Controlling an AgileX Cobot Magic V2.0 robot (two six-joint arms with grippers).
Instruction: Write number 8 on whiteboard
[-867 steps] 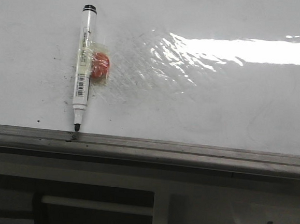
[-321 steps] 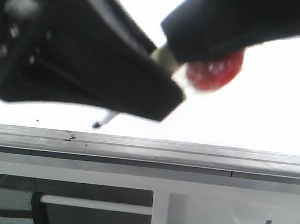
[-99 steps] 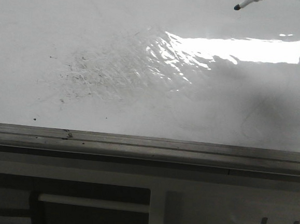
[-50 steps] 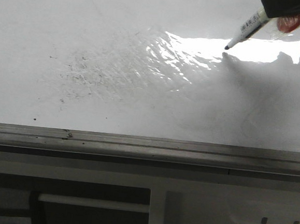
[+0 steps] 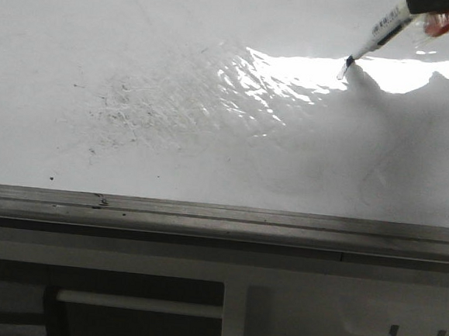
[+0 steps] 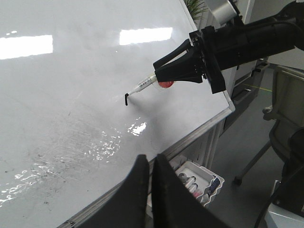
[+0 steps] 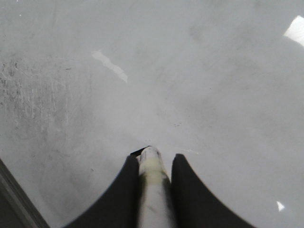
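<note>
- The whiteboard [image 5: 211, 136] lies flat under both arms, glossy and glare-streaked, with faint grey scuffs toward its left and a grey metal edge rail [image 5: 220, 221] along its near side.
- The marker [image 5: 375, 38] is pinched in the right pincer [image 6: 159, 76], whose two fingers are clamped on the barrel; a red blob is fixed to the barrel just at the grip.
- In the front view the marker's long axis runs on a slant from upper right down to lower left, tip leading, the tip near the middle of the bright glare patch.
- The tip appears to meet the board surface.
- In the left wrist view a short black stroke [image 6: 127, 99] stands at the marker tip, thin and slightly hooked at its top; this is all that shows of the number 8, and no loop is closed.
- That stroke sits just beyond the right pincer, at the far end of the marker from the fingers, well toward the board's right part.
- In the right wrist view the barrel runs straight out between the two dark fingers.
- The left pincer [image 6: 149, 166] hangs over the near edge of the board, its fingers pressed close together with nothing between them, well apart from the marker.
</note>
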